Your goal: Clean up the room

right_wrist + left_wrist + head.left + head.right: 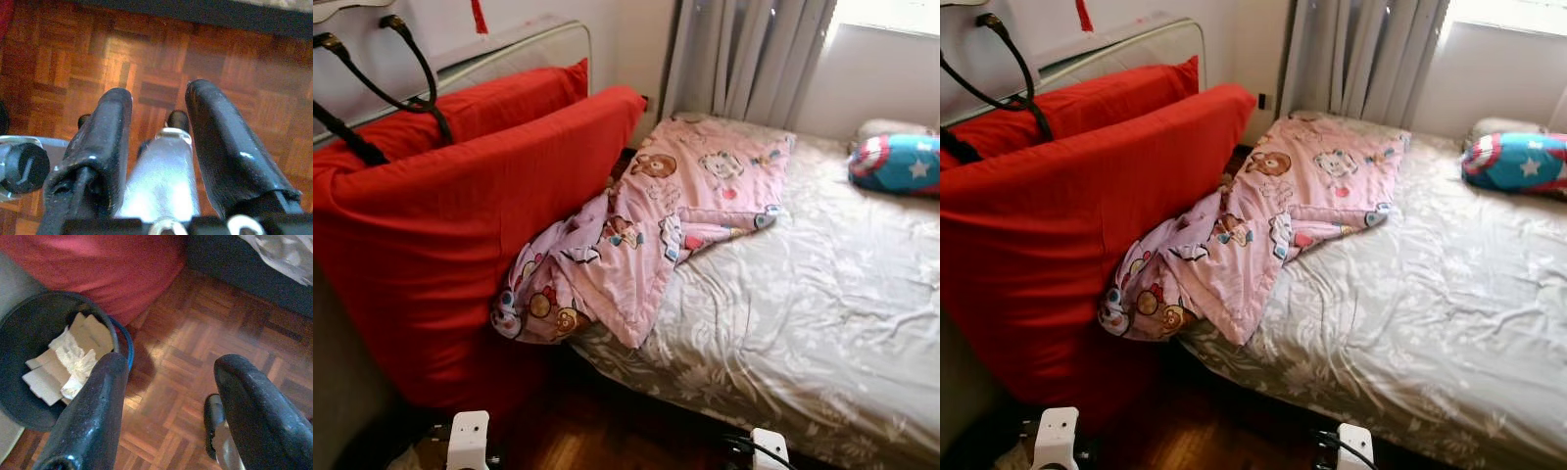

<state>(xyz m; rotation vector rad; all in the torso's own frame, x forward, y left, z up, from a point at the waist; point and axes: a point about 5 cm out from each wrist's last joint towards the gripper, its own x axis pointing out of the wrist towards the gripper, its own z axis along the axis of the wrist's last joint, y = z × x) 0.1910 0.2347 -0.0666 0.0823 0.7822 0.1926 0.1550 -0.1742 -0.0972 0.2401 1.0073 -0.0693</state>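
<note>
From the left eye view, a pink cartoon blanket (636, 235) lies crumpled across the near corner of the bed (822, 294), one end spilling over the edge against a big red cushion (460, 245) propped beside it. A second red cushion (509, 103) stands behind the first, with black cables (411, 69) draped over them. A blue star-patterned pillow (896, 164) sits at the far side, near the grey curtains (744, 59).

The right eye view gives the same scene; the grey floral sheet (1430, 284) is wrinkled but otherwise bare.

In the left wrist view the left pincer (166, 406) hangs low over the parquet floor (195, 352), fingers spread with nothing between them. Just beside it stands a dark bin (29, 333) holding crumpled paper and card (68, 357).

In the right wrist view the right pincer (159, 142) also points at the floor, its fingers apart and nothing gripped.

The blanket looks like the thing to tackle. To do it well, I'd say lift both arms, take it by a free corner on the bed rather than the bunched middle, and draw it away from the cushion so it spreads flat instead of dragging.
</note>
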